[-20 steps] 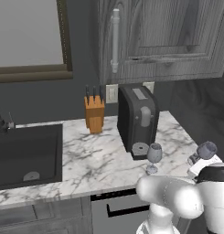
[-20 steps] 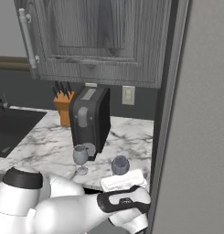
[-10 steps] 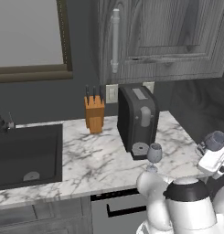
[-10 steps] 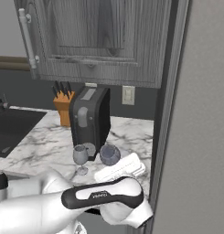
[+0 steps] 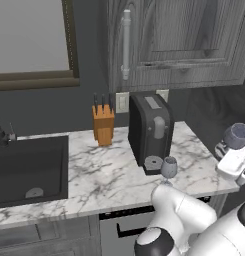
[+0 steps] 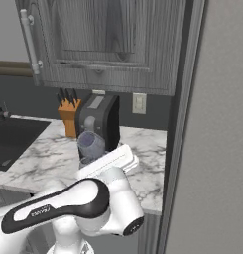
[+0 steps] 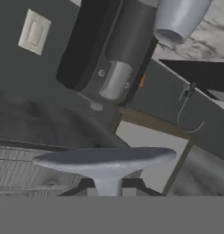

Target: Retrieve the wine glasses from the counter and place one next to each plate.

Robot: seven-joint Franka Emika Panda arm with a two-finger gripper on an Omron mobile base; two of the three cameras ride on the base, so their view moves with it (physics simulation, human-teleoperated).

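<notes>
1 wine glass (image 5: 237, 136) sits at the right edge of the left base view, lifted off the marble and tilted, its rounded greyish bowl above the white hand. In the right base view the same glass (image 6: 91, 144) shows at centre left, bowl up, in front of the black coffee machine (image 6: 99, 122). In the hand view its round foot (image 7: 104, 161) spans the lower middle of the frame, with the stem dropping between the dark finger tips. The pincer (image 7: 107, 190) is clenched on that stem, holding the glass clear of the tabletop (image 5: 109, 175).

The second wine glass (image 5: 168, 169) stands upright on the marble at the centre right of the left base view, just beside the round drip tray of the coffee machine (image 5: 151, 132). Left of the machine a wooden knife block (image 5: 103, 124) stands against the dark wall. The black sink (image 5: 27, 167) fills the lower left of that view. Grey cabinet doors (image 5: 177, 41) hang across the top, with a long pale handle (image 5: 126, 45).
</notes>
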